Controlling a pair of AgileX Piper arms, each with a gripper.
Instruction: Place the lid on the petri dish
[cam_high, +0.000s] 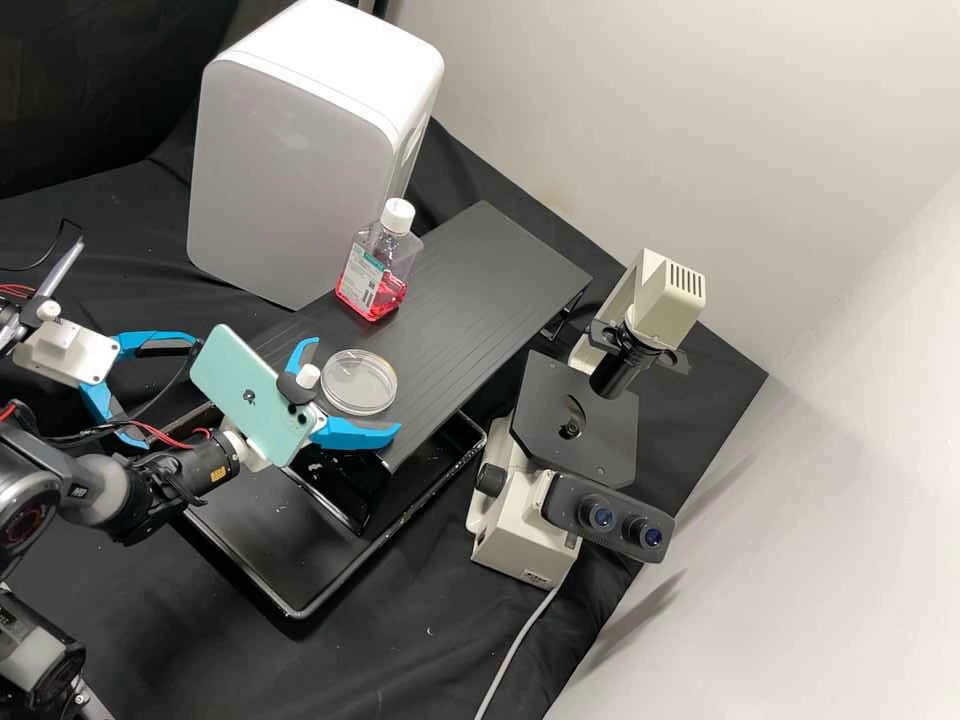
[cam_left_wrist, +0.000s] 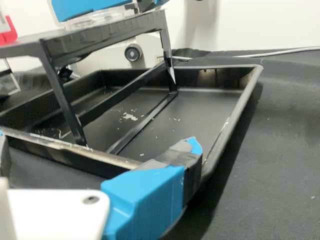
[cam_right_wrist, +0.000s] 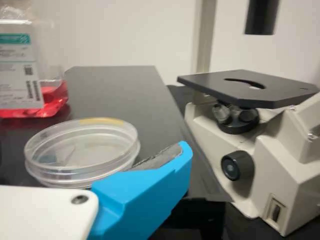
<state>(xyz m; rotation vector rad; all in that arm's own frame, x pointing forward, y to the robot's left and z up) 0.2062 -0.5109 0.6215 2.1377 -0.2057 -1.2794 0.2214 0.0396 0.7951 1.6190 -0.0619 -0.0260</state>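
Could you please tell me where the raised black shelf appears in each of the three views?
High view: the raised black shelf, centre, between the white box and microscope.
Left wrist view: shelf seen edge-on, on thin legs above the tray.
Right wrist view: shelf beneath the petri dish.
Shared landmark: the microscope.

What print there was stood on the bottle (cam_high: 377, 262) of red liquid: a white label (cam_right_wrist: 19, 75) with a teal band across its top, rows of small dark print below it, and a block of fine bars like a barcode at one side. None of it could be read letter by letter. From the high view the label was a teal and white patch. A yellow strip (cam_right_wrist: 101, 121) sat on the far rim of the petri dish (cam_right_wrist: 82, 150), with no writing to be made out. A small dark mark (cam_high: 536, 576) stood low on the white base of the microscope (cam_high: 500, 520), too small to read.
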